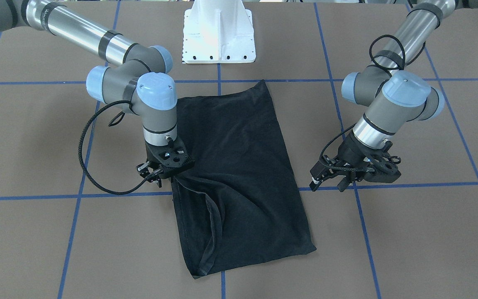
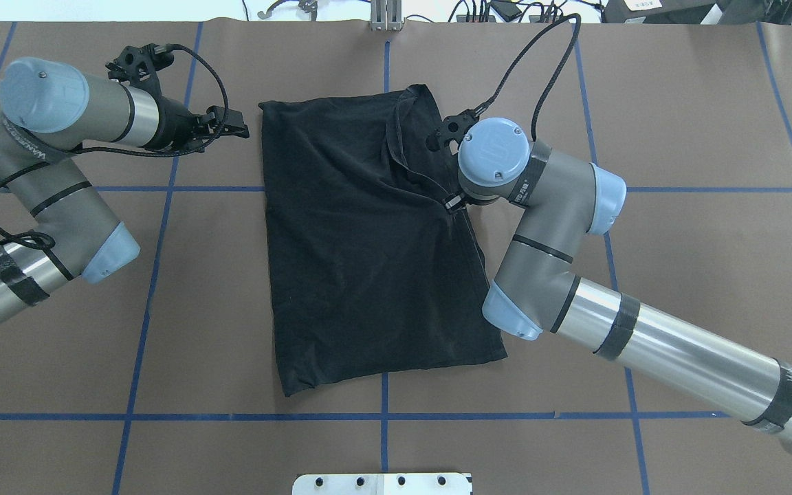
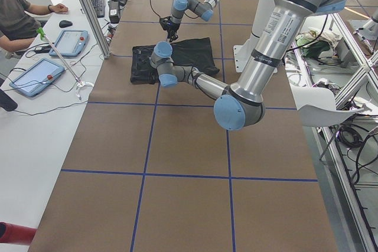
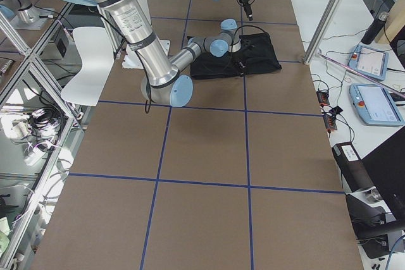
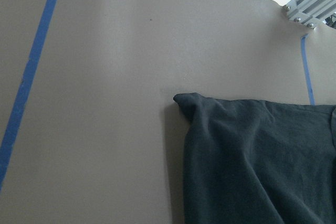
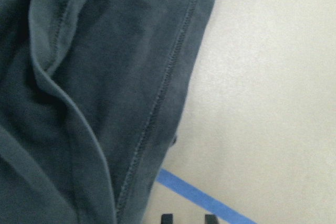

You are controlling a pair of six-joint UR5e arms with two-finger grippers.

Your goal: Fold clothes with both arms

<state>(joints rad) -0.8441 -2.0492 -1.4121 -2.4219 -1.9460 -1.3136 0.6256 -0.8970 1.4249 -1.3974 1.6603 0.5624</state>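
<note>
We judge the step in hand is taking hold for the next fold. The right gripper [image 6: 188, 217] sits low, with the T-shirt's [image 1: 239, 166] stitched hem [image 6: 173, 77] just beside its tips [image 6: 210, 217]. These stand slightly apart over bare table [image 6: 273, 77], holding nothing. The left gripper [image 1: 327, 185] hovers parted and empty, the shirt's opposite edge near its fingers. We should pinch every layer at matching points and lift evenly. The cloth is thin, limp, matte black knit, a rough rectangle creased toward the right gripper.
</note>
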